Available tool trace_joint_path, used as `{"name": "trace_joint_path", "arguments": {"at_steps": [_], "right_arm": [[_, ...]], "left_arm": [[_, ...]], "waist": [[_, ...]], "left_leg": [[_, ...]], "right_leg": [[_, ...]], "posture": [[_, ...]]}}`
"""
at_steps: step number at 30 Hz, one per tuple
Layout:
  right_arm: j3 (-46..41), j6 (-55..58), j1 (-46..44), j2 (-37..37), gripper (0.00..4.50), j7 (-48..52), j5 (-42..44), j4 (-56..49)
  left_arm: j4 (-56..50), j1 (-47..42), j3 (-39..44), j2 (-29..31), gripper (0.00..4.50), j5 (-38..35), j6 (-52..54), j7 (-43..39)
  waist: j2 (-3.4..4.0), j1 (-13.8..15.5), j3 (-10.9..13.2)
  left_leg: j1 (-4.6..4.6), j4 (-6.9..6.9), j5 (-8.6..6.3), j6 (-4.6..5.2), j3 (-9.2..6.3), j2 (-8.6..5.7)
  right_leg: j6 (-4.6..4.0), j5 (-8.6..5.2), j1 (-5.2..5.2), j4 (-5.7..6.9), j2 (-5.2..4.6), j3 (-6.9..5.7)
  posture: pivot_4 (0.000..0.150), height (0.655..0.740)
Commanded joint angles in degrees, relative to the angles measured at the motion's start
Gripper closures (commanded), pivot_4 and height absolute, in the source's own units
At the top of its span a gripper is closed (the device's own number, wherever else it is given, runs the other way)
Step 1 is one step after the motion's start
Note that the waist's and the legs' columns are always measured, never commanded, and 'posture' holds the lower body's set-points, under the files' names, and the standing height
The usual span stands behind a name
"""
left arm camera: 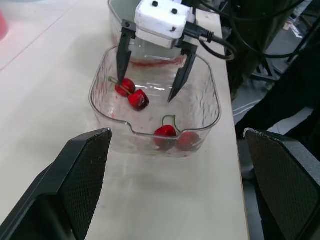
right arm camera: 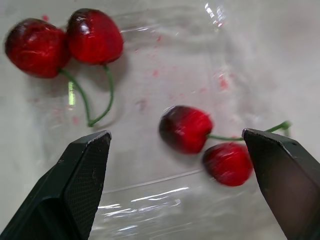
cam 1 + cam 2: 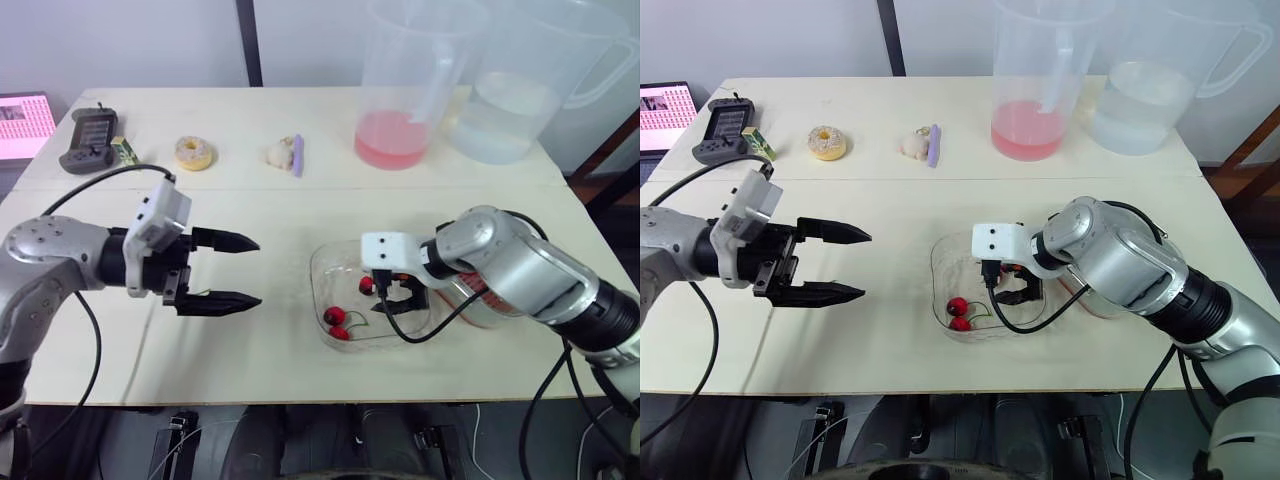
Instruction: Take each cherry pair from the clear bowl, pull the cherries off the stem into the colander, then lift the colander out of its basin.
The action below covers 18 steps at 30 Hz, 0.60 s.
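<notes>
A pale wooden table (image 3: 300, 210) is carrying two clear pitchers at 1 o'clock, one holding pink liquid (image 3: 395, 135) and one water (image 3: 505, 120), with a donut (image 3: 194, 153) and a handheld device (image 3: 90, 140) lying toward 11 o'clock. The clear bowl (image 3: 940, 260) is sitting at about 5 o'clock, two cherry pairs (image 2: 95, 35) lying in it. The right gripper (image 1: 145, 91) is reaching down into the bowl, jaws spread wide around one pair and gripping nothing. The left gripper (image 3: 258, 272) is hovering at the bowl's 9 o'clock, jaws wide apart and empty. The right arm is hiding most of the basin (image 3: 478, 308) at the bowl's 3 o'clock; the colander is hard to make out.
</notes>
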Motion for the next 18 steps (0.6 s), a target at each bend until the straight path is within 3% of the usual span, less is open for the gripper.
{"name": "trace_joint_path", "arguments": {"at_steps": [1, 9, 12, 16, 17, 18], "right_arm": [[-0.5, 0.7, -0.4, 0.5, 0.00, -0.7, -1.3, -1.5], [1.6, -2.4, 0.7, 2.1, 0.00, -1.8, -4.8, 1.1], [2.5, -3.4, 1.9, 2.9, 0.84, -2.1, -6.0, 2.2], [2.5, -3.9, 2.6, 4.2, 2.97, -2.7, -7.4, 3.4], [2.5, -4.0, 2.6, 4.3, 3.33, -2.8, -7.7, 3.5], [2.4, -4.2, 2.7, 4.4, 3.33, -2.9, -8.0, 3.7]], "left_arm": [[-1.2, -0.4, 1.5, -0.2, 0.05, -1.0, -0.6, 0.6], [-0.6, -1.7, 0.8, -1.4, 0.05, -0.7, -0.8, 1.7], [0.2, -1.9, 0.2, -1.9, 0.00, 1.1, -2.1, 1.9], [0.2, -2.0, 0.2, -2.2, 0.00, 1.1, -2.2, 2.3], [0.1, -2.0, 0.1, -2.2, 0.00, 1.1, -2.2, 2.4], [0.1, -2.1, 0.1, -2.3, 0.00, 1.2, -2.2, 2.4]], "waist": [[0.00, 0.0, 0.0], [0.00, 0.0, 0.0], [-0.01, 0.0, 0.0], [-0.01, 0.0, 0.0], [-0.01, 0.0, 0.0], [-0.01, 0.0, 0.0]], "left_leg": [[0.00, 0.00, 0.00, 0.00, 0.00, 0.00], [0.00, 0.00, 0.00, 0.00, 0.00, 0.00], [0.00, 0.01, 0.00, 0.00, 0.00, 0.00], [0.00, 0.01, 0.00, 0.00, 0.00, -0.01], [0.00, 0.01, 0.00, 0.00, 0.00, -0.01], [0.01, 0.01, 0.00, 0.00, 0.00, -0.01]], "right_leg": [[0.00, 0.00, 0.00, 0.00, 0.00, 0.00], [0.00, 0.00, 0.00, 0.00, 0.00, 0.00], [0.00, 0.00, 0.01, 0.00, 0.00, 0.00], [0.00, 0.00, 0.01, 0.01, 0.01, 0.00], [0.01, 0.00, 0.01, 0.01, 0.01, 0.00], [0.00, 0.00, 0.01, 0.01, 0.01, 0.00]], "posture": [[0.150, 0.7400], [0.150, 0.7400], [0.150, 0.7400], [0.150, 0.7400], [0.150, 0.7400], [0.150, 0.7400]]}}
